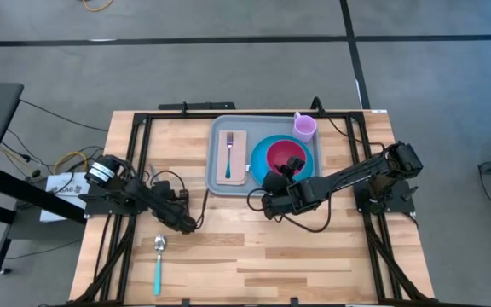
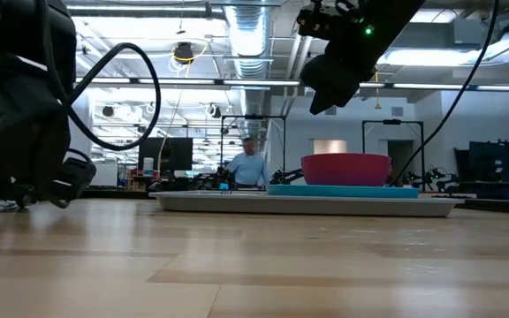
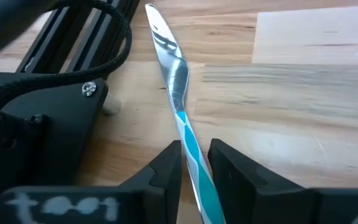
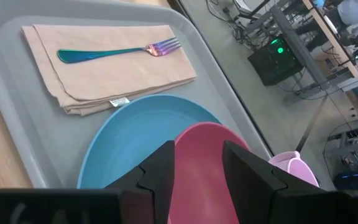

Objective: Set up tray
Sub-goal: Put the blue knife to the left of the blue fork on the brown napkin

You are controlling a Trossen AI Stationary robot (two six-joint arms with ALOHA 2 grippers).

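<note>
The pale grey-blue tray [image 1: 214,175] lies at the table's far middle. On it are a tan napkin [image 4: 117,74] with a fork [image 4: 117,51], and a blue plate [image 4: 135,130] carrying a pink bowl [image 4: 210,140]. My right gripper [image 4: 197,152] hangs open above the bowl's near side and is well clear of it in the low view [image 2: 330,97]. My left gripper [image 3: 194,149] is low over the table, left of the tray [image 1: 190,224], part open around a knife [image 3: 173,74] with a teal handle. My left gripper's two fingers stand either side of the knife's teal handle [image 3: 188,140], near where the handle meets the blade. The knife lies along the fingers, and its silver blade [image 3: 166,43] points forward past them. Whether the blade rests on the wood cannot be told.
A purple cup [image 1: 304,127] stands in the tray's far right corner. A teal-handled spoon [image 1: 158,260] lies on the wood near the left front. Black frame rails run along both table sides. A person stands far behind the table [image 2: 251,163].
</note>
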